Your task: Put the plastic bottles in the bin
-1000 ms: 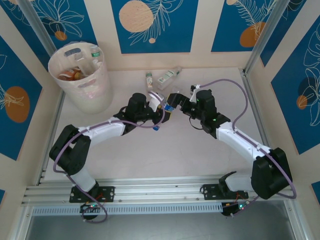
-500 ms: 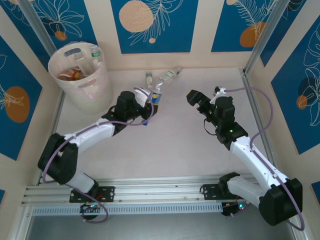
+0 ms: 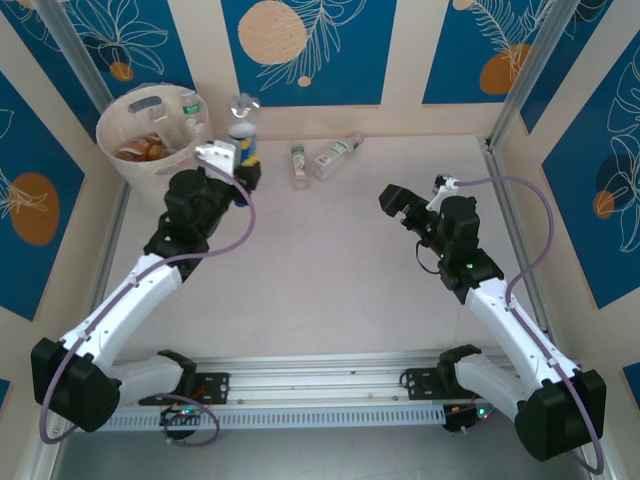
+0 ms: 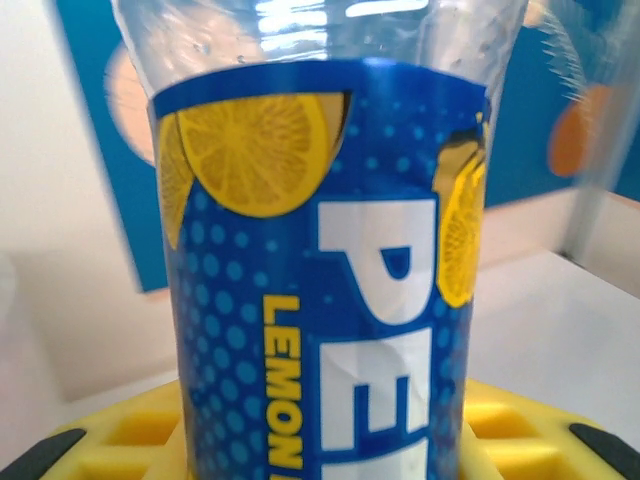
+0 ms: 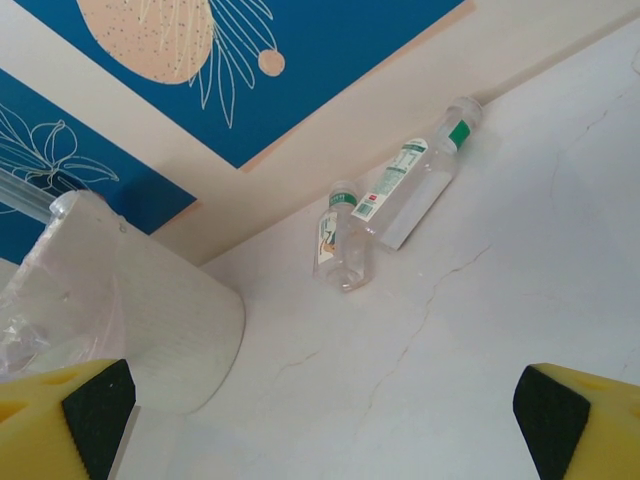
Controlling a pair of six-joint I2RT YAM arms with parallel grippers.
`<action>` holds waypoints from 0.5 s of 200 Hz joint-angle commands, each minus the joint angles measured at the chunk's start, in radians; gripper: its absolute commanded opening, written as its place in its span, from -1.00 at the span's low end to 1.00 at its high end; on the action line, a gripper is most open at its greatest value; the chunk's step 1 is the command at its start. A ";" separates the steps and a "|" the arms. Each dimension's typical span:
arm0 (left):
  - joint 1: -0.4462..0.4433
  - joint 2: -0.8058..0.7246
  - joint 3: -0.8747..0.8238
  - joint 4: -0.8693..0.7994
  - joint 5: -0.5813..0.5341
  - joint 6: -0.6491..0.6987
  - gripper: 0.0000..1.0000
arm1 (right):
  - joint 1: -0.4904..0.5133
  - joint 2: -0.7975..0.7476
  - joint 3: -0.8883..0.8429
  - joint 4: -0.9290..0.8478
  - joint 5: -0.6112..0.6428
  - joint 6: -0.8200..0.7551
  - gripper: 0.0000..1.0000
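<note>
Plastic bottles are lying heaped inside the bin [image 3: 195, 185], the tall whitish-pink basket standing in the table's far left corner, and I am seeing orange, green and white labels among the clear bodies [image 3: 160, 125]. Just right of the bin's rim, my left gripper [image 3: 238, 168] is clamping one more bottle [image 3: 243, 125] upright. It is clear plastic wrapped in a blue label with yellow lemon slices, white lettering and the word LEMON in yellow. On the left wrist camera its yellow pads [image 4: 120, 435] are showing on either side of the bottle's lower part.

Farther right, two bottles are lying on their sides near the foot of the back wall: a short bottle [image 3: 298, 165] and, close beside it, a longer bottle [image 3: 337, 153] with green on its label.

My right gripper [image 3: 393, 200] is hovering over the right half of the table [image 3: 330, 270], jaws spread wide and gripping nothing, with that pair lying ahead of it and well apart from its fingers. Bare tabletop is stretching between the two arms, with walls closing in the far side and both flanks.
</note>
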 commanded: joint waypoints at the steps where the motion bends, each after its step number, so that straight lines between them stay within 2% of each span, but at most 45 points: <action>1: 0.099 -0.001 0.074 0.040 -0.108 0.004 -1.00 | -0.005 0.005 -0.013 0.017 -0.029 0.002 0.99; 26: 0.190 0.032 0.112 0.086 -0.094 -0.001 -1.00 | -0.008 0.007 -0.005 0.009 -0.059 -0.004 0.99; 56: 0.259 0.062 0.140 0.125 -0.054 0.033 -1.00 | -0.007 0.006 0.015 -0.025 -0.071 -0.010 0.99; 100: 0.360 0.122 0.181 0.104 -0.128 0.070 -1.00 | -0.007 0.001 0.012 -0.029 -0.064 -0.008 0.99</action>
